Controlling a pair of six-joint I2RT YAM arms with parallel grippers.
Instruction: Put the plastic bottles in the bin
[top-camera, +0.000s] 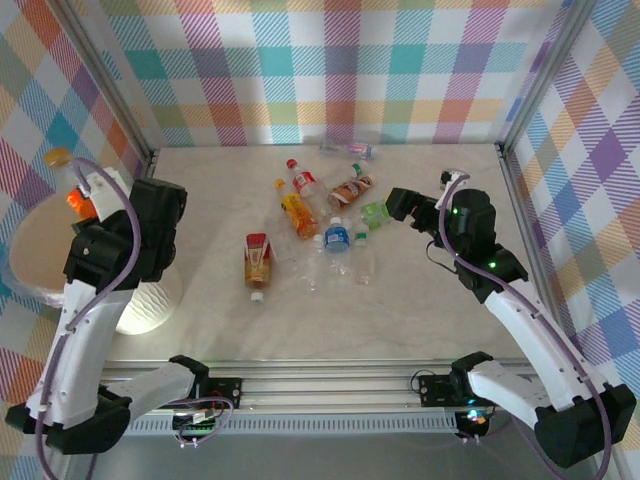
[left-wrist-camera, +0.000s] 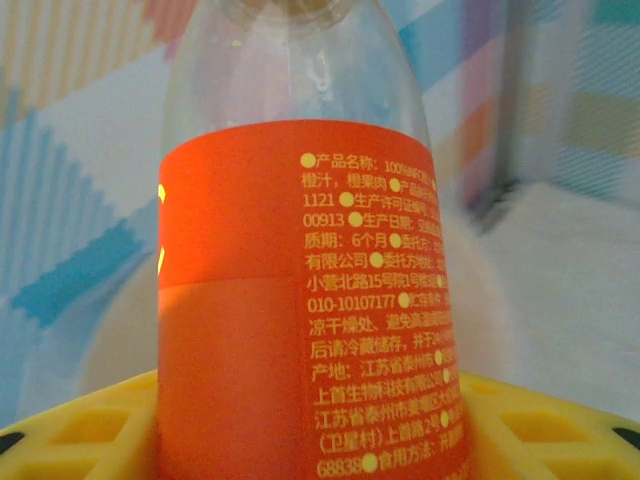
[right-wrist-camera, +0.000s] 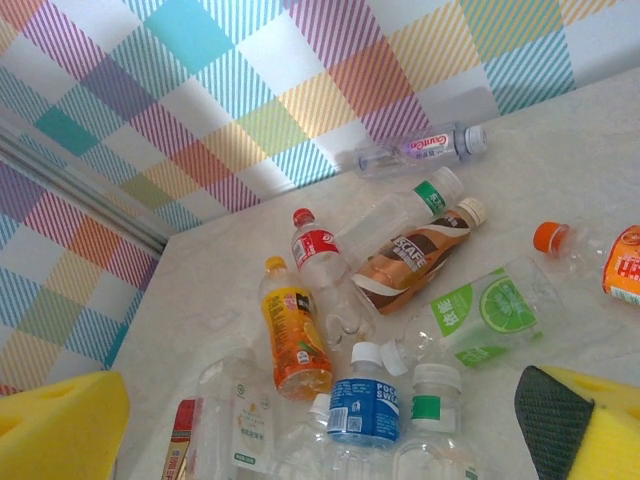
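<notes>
Bottle with orange label sits in the left gripper, jaws drawn in narrow round its body, a yellow pad on either side. From the top view it is upright and, as far as that view tells, over the far side of the bin at the table's left; not yet let go. Bin contents: cannot tell, the arm hides much of the peach inside.

Right gripper is spread wide, holding nothing, just beside a green-label bottle.

About ten bottles lie loose mid-table: red-label bottle, juice bottle, cola bottle, coffee bottle, blue-label bottle. A clear bottle lies apart near the back wall.

Judgement: early in the task. One bottle is ready to drop; the pile looks untouched, with many trips left.
</notes>
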